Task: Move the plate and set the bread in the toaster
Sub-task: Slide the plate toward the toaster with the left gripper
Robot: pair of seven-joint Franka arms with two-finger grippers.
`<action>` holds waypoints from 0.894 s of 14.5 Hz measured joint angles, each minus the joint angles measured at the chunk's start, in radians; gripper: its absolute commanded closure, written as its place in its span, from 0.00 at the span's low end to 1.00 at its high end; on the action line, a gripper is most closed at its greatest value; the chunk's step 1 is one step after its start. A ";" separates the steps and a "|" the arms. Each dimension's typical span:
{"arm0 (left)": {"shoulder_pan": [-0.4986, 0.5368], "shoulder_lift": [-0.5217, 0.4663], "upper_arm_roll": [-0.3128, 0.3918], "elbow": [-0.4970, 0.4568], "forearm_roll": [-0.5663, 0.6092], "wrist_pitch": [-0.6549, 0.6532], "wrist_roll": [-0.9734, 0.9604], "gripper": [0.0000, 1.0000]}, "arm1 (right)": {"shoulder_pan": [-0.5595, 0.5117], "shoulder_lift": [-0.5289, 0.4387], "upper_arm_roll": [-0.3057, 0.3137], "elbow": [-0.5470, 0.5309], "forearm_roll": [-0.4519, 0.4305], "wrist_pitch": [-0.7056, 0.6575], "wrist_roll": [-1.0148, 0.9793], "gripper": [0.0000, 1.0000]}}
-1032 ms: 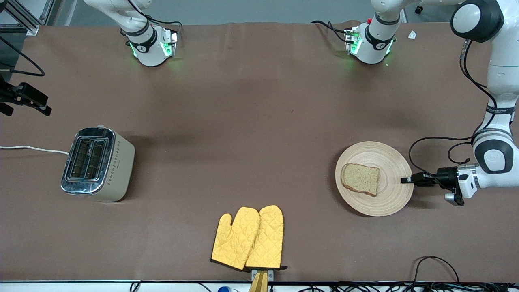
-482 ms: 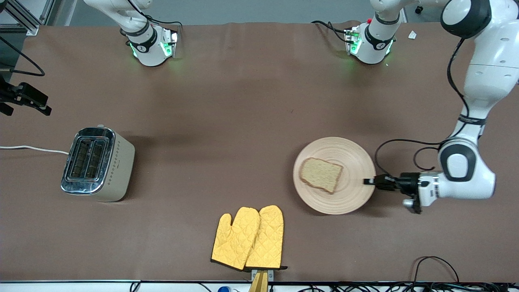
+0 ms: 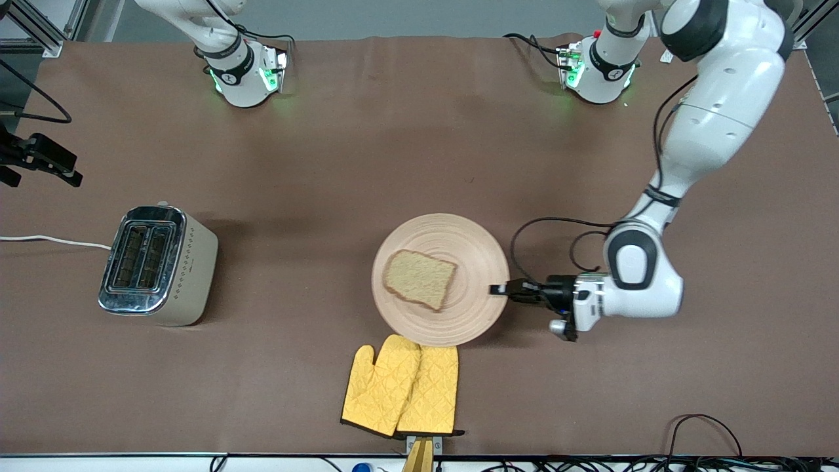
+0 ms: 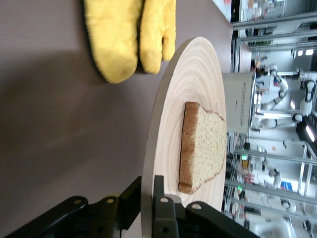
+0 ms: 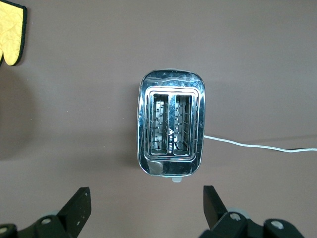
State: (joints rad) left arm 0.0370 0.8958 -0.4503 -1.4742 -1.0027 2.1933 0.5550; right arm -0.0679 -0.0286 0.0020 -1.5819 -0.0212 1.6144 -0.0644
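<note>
The round tan plate (image 3: 462,314) is held up over mid-table with the bread (image 3: 419,278) slice lying flat on it. My left gripper (image 3: 499,289) is shut on the plate's rim at the side toward the left arm's end. In the left wrist view the fingers (image 4: 158,191) pinch the plate (image 4: 198,84) edge, with the bread (image 4: 203,144) just past them. The toaster (image 3: 157,265) stands toward the right arm's end, both slots empty. My right gripper (image 5: 146,198) hangs open high over the table beside the toaster (image 5: 171,129), holding nothing.
A pair of yellow oven mitts (image 3: 403,387) lies near the table's front edge, their tips partly hidden by the plate's rim in the front view. The toaster's white cord (image 3: 52,241) runs off the table's end. Cables lie along the front edge.
My left gripper has carried the plate with the bread from the left arm's end to the middle of the table, toward the toaster. The right arm has not moved.
</note>
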 measured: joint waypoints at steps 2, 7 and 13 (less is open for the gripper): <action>-0.108 0.011 0.000 -0.001 -0.084 0.136 -0.001 1.00 | -0.001 0.000 -0.001 0.000 0.000 0.000 0.000 0.00; -0.325 0.082 0.005 0.012 -0.213 0.389 -0.001 1.00 | -0.004 0.000 -0.004 0.000 0.000 0.000 0.000 0.00; -0.383 0.129 0.008 0.062 -0.267 0.424 -0.001 0.01 | -0.004 0.002 -0.004 0.000 0.000 -0.001 0.000 0.00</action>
State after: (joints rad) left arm -0.3456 1.0246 -0.4427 -1.4121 -1.2702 2.6177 0.5539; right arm -0.0717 -0.0263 -0.0023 -1.5820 -0.0212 1.6139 -0.0646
